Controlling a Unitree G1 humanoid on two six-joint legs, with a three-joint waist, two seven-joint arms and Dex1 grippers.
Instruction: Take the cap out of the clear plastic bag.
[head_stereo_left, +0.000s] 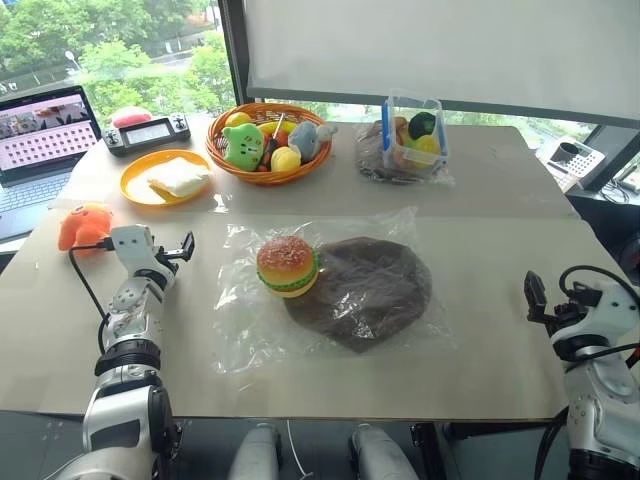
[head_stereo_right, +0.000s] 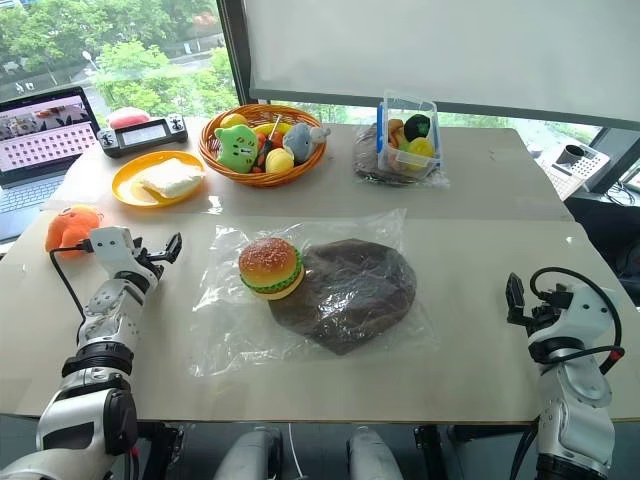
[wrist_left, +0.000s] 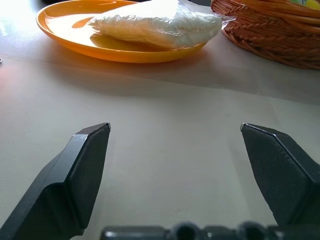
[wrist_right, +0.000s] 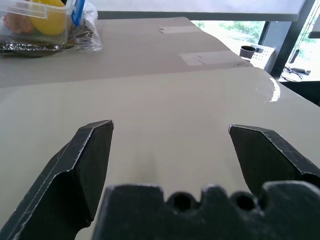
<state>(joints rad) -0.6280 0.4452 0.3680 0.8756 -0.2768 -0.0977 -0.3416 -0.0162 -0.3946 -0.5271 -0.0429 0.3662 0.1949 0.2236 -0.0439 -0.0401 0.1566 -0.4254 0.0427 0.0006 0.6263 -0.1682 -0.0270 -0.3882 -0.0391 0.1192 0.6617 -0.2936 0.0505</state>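
From the head camera, one cap (head_stereo_left: 365, 290) lies flat inside one clear plastic bag (head_stereo_left: 240, 330) at the middle of the table (head_stereo_left: 480, 340). The cap's narrower end points toward the robot, so its long axis runs from the near edge of the table to the far one. One toy burger (head_stereo_left: 288, 266) sits on the bag at the cap's left edge, touching it. Behind stand one basket (head_stereo_left: 268, 142) of toys, one orange plate (head_stereo_left: 165, 178) and one clear box (head_stereo_left: 414, 135) with a blue handle. The left gripper (head_stereo_left: 183, 249) hovers left of the bag, the right gripper (head_stereo_left: 535, 297) well to its right.

In the left wrist view, the two fingers (wrist_left: 82, 170) are spread wide over bare table, holding nothing, with the plate and basket ahead.

In the right wrist view, the two fingers (wrist_right: 87, 165) are likewise spread wide and empty, above bare table.
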